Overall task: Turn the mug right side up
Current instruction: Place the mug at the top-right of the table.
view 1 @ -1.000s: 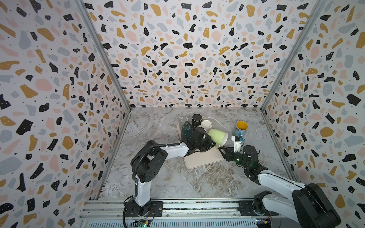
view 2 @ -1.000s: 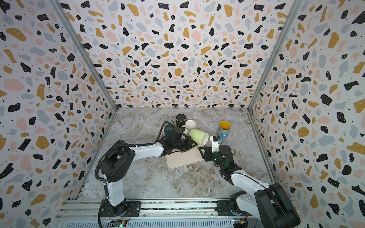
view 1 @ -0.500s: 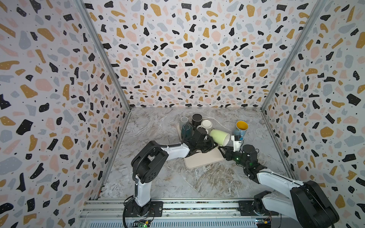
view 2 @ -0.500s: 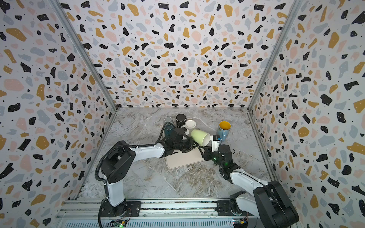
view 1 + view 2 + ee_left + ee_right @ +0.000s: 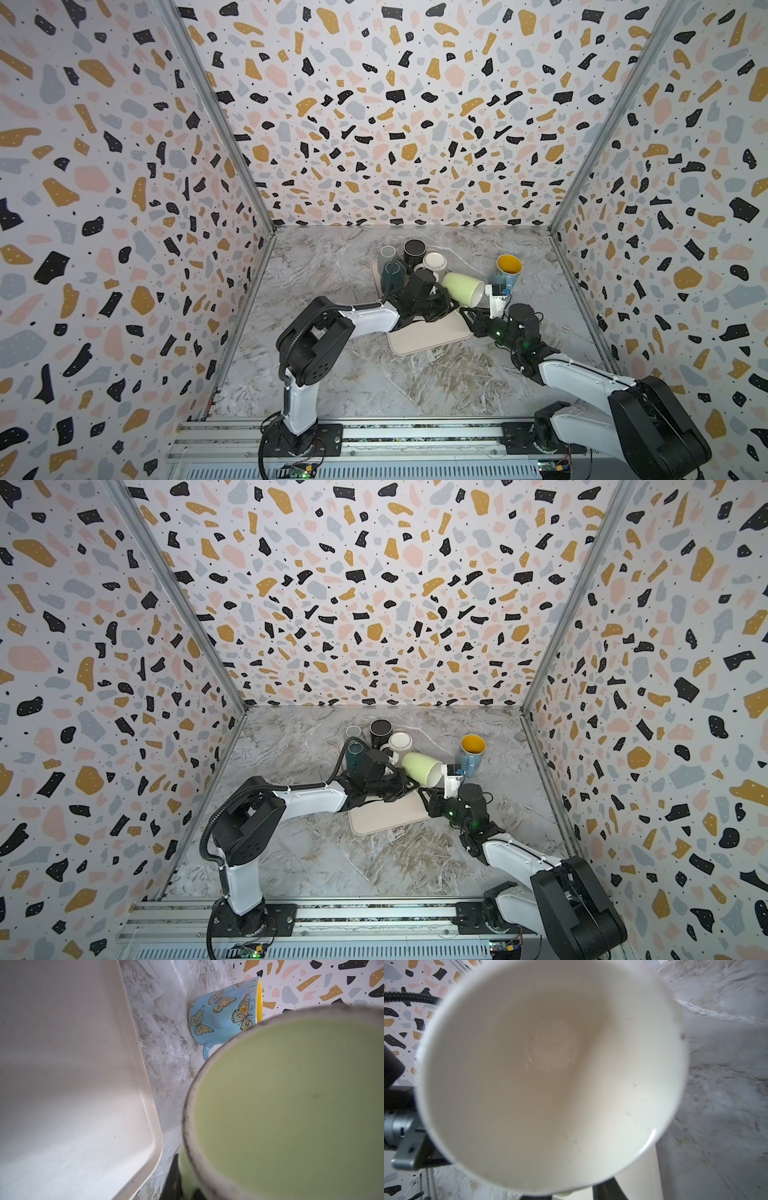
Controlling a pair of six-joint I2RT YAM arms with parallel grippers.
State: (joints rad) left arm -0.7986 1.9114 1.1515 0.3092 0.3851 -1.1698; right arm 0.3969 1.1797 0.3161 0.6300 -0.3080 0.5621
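Between the two end effectors, the green mug (image 5: 462,286) lies tipped sideways over the tray (image 5: 428,338). The left end effector (image 5: 437,301) is clamped shut, seemingly on its handle. Whether the right end effector (image 5: 467,311), at the rim, grips, I cannot tell. It looks like stiff, slick, breakable ceramic, so pinch the rim wall.

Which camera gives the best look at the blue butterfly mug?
The left wrist view: the blue butterfly mug is close and sharp, butterflies and handle plain, though the green mug hides part. Both top views show it small, upright, yellow inside. The right wrist view misses it.
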